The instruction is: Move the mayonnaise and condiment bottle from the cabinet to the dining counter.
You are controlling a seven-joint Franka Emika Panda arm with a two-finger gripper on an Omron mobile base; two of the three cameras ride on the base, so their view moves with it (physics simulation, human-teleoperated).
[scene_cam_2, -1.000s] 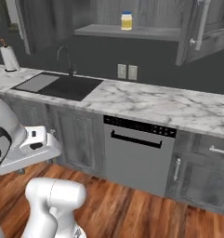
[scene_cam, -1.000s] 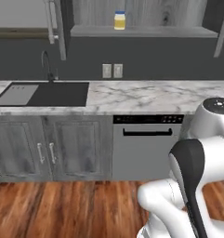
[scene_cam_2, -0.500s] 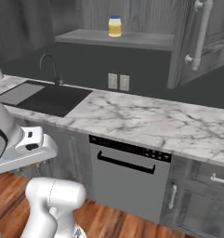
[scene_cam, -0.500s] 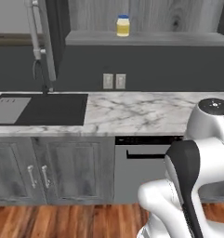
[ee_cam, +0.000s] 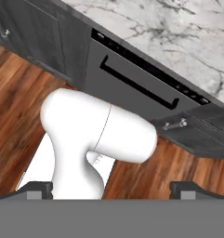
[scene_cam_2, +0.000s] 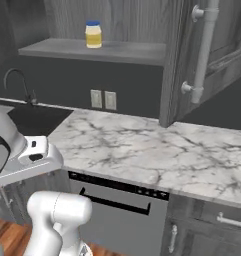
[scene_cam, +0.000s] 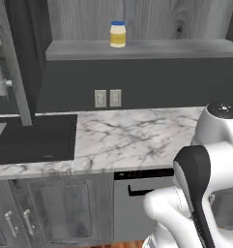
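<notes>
Your mayonnaise (scene_cam: 118, 34) is standing upright on the cabinet (scene_cam: 137, 48) inner shelf, long axis vertical, blue lid up, pale yellow body resting on its base; it sits toward the left part of the shelf, back from the front edge. From the right base view the same jar (scene_cam_2: 93, 34) reads upright too, with the open cabinet door (scene_cam_2: 202, 60) and its bar handle hanging well to the right of it. Below the shelf you have the wall outlets (scene_cam: 108, 98), then the marble worktop (scene_cam: 137, 140), black sink (scene_cam: 33, 138) at left, dishwasher (scene_cam_2: 117, 210) under the counter edge. Your gripper (ee_cam: 111, 188) is high, pointing down at the wood floor (ee_cam: 20, 93) and the dishwasher front; both fingertips (ee_cam: 36, 188) sit far apart at the edges of the hand view, so the jaws are spread wide with nothing between them.
</notes>
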